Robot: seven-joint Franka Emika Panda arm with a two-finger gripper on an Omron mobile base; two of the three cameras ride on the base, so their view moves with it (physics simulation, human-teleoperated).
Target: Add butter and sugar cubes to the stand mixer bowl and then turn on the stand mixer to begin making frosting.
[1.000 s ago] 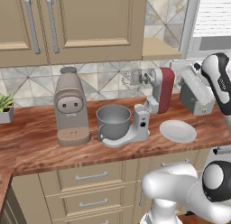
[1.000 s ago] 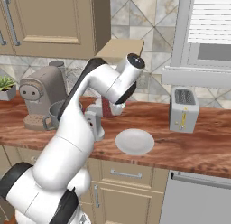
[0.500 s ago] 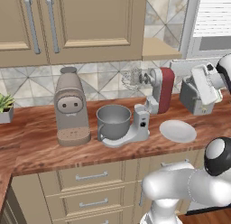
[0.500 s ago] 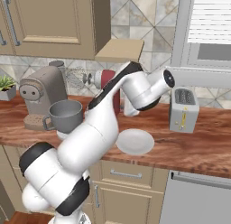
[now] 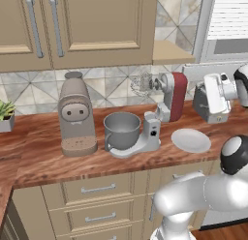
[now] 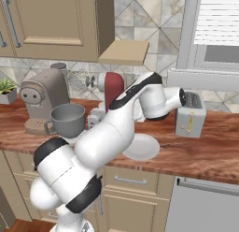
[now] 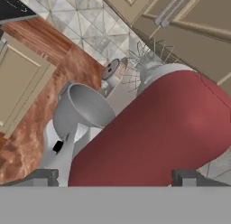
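- Left base view — the stand mixer (image 5: 162,113), red head tilted back, stands mid-worktop (image 5: 43,157); its grey bowl (image 5: 121,130) sits on the base, beside the coffee machine (image 5: 75,115).
- Right base view — the white arm reaches past the mixer toward the toaster (image 6: 189,116).
- Hand view — the claw (image 7: 115,175), spread wide and holding nothing, hovers close behind the red head.

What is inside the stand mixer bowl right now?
The stand mixer bowl looks empty: bare grey metal inside, no butter or sugar cubes visible. Its near inner wall and part of the bottom are hidden by the rim.
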